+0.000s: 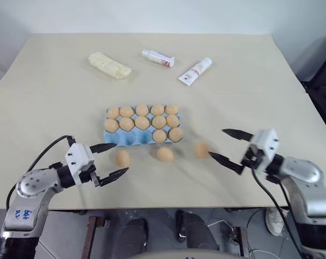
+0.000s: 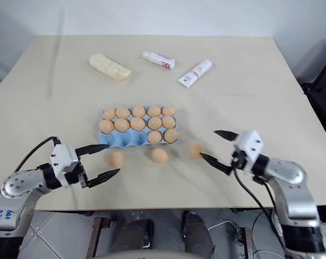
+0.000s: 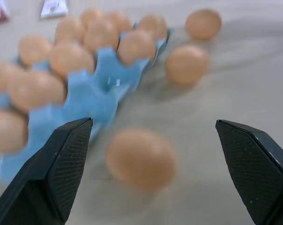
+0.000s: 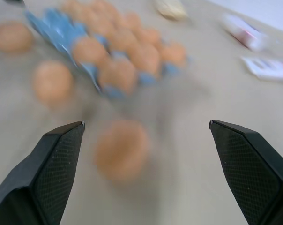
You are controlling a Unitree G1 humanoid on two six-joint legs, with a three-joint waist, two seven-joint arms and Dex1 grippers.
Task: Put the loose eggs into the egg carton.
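Note:
The light blue egg carton [image 1: 128, 138] sits mid-table with its two far rows full of eggs and two more in the near row; the three near-left cups are bare. Three loose eggs lie on the table in front of it: left [image 1: 122, 158], middle [image 1: 164, 154] and right [image 1: 201, 150]. My left gripper [image 1: 121, 157] is open, its fingertips above and just short of the left egg [image 3: 140, 159] without touching it. My right gripper [image 1: 217, 142] is open too, just right of the right egg [image 4: 121, 149], which lies ahead of its fingers.
At the back of the table lie a pale yellow lumpy block [image 1: 109, 65], a white bottle [image 1: 158, 58] and a white tube [image 1: 195, 71]. The table's front edge runs close behind both grippers.

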